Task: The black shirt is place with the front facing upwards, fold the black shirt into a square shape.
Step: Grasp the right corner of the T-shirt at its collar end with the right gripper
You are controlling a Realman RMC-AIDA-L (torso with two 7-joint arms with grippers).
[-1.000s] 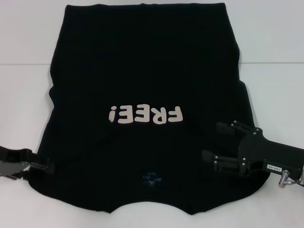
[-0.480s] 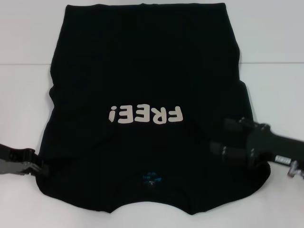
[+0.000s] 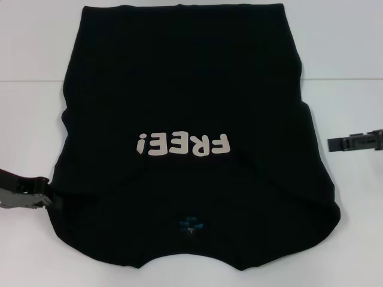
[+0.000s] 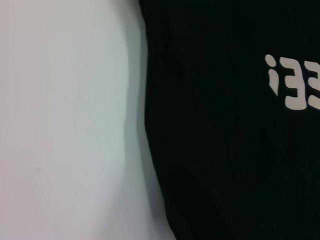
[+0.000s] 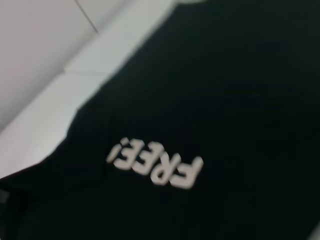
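Observation:
The black shirt point(image 3: 185, 107) lies flat on the white table, front up, with the cream letters "FREE!" point(image 3: 182, 144) reading upside down in the head view and a small blue neck label point(image 3: 190, 224) near the front edge. Its sleeves do not stick out at the sides. My left gripper point(image 3: 54, 200) sits low at the shirt's left edge, touching the cloth. Off the cloth, over bare table, my right gripper point(image 3: 334, 143) hangs to the right of the shirt. The left wrist view shows the shirt's edge point(image 4: 150, 150), and the right wrist view shows the lettering point(image 5: 155, 162).
A white table point(image 3: 36, 119) surrounds the shirt, with a thin seam line point(image 3: 30, 81) across it at the back. Bare table surface shows to the left and right of the cloth.
My right gripper has pulled off the shirt's right side and moved out to the right and farther back. The left gripper has shifted slightly upward along the left edge.

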